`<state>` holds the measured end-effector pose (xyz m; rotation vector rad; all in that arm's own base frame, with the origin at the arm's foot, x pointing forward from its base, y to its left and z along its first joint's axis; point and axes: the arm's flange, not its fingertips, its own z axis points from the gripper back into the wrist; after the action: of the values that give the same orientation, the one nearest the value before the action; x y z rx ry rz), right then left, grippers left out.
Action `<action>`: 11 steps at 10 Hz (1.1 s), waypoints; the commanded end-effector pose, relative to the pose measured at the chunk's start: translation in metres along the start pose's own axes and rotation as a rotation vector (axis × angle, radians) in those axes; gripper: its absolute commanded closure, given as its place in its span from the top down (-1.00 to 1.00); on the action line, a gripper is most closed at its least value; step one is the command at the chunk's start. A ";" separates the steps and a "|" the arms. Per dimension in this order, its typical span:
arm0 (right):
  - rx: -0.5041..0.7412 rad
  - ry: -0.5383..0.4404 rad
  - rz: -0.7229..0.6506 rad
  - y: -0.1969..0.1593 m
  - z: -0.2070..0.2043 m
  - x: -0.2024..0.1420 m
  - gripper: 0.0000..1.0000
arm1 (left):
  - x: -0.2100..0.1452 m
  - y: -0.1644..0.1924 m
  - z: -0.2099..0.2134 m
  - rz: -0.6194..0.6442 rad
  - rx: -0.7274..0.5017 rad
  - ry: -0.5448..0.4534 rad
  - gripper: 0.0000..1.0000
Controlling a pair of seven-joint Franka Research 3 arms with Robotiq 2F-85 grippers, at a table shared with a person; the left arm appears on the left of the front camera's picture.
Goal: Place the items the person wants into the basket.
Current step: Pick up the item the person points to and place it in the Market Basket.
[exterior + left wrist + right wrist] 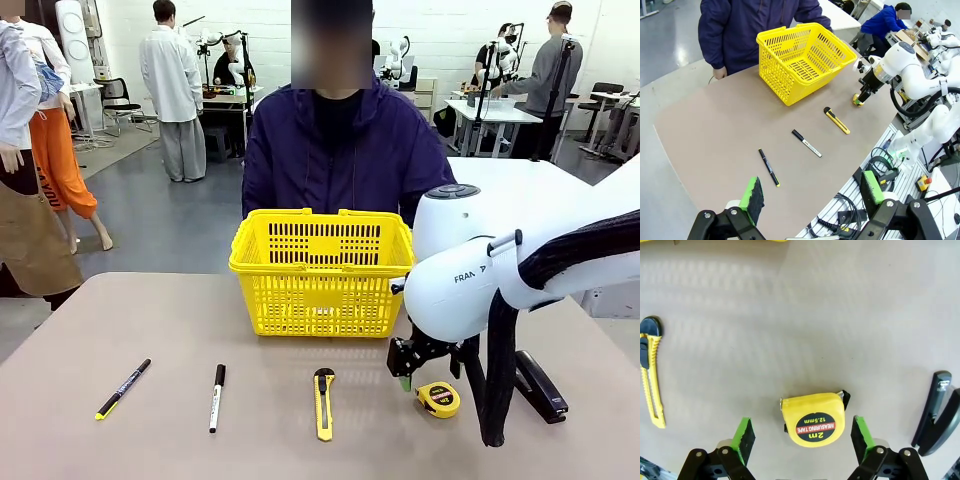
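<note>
The yellow basket (320,300) (790,75) stands at the table's far middle, in front of the person (340,150) in a navy jacket. Along the near edge lie a black pen (122,389) (769,167) with a yellow-green end, a yellow-and-black tape measure (438,399) (812,419) and a black stapler (540,386) (937,412). My right gripper (428,378) (803,439) hangs open just above the tape measure, one green pad on either side, not touching it. Well back over the table's near-left side, my left gripper (812,195) is open and holds nothing.
A white marker (216,397) (806,143) and a yellow utility knife (323,402) (651,370) lie between the pen and the tape measure. The brown table (150,320) is bare at its far-left corner. People stand at other tables behind.
</note>
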<state>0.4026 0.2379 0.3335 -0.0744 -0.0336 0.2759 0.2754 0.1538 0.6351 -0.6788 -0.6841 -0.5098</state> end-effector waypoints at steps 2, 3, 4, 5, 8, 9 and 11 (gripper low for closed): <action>0.007 -0.045 0.020 -0.010 -0.011 -0.007 1.00 | -0.001 0.001 0.001 -0.010 -0.012 -0.015 1.00; 0.023 -0.036 0.029 -0.013 -0.013 -0.007 1.00 | -0.001 0.001 0.001 -0.010 -0.012 -0.015 1.00; 0.031 -0.023 0.039 -0.014 -0.017 -0.005 1.00 | -0.001 0.001 0.001 -0.010 -0.012 -0.015 1.00; 0.041 -0.015 0.049 -0.013 -0.020 -0.003 1.00 | -0.001 0.001 0.001 -0.010 -0.012 -0.015 1.00; 0.049 0.007 0.074 -0.012 -0.025 -0.001 1.00 | -0.001 0.001 0.001 -0.010 -0.012 -0.015 1.00; 0.058 0.020 0.080 -0.012 -0.028 0.000 1.00 | -0.001 0.001 0.001 -0.010 -0.012 -0.015 1.00; 0.061 0.024 0.086 -0.012 -0.029 0.000 1.00 | -0.001 0.001 0.001 -0.010 -0.012 -0.015 1.00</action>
<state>0.4034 0.2238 0.3057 -0.0555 -0.0060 0.3534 0.2754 0.1538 0.6351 -0.6788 -0.6841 -0.5098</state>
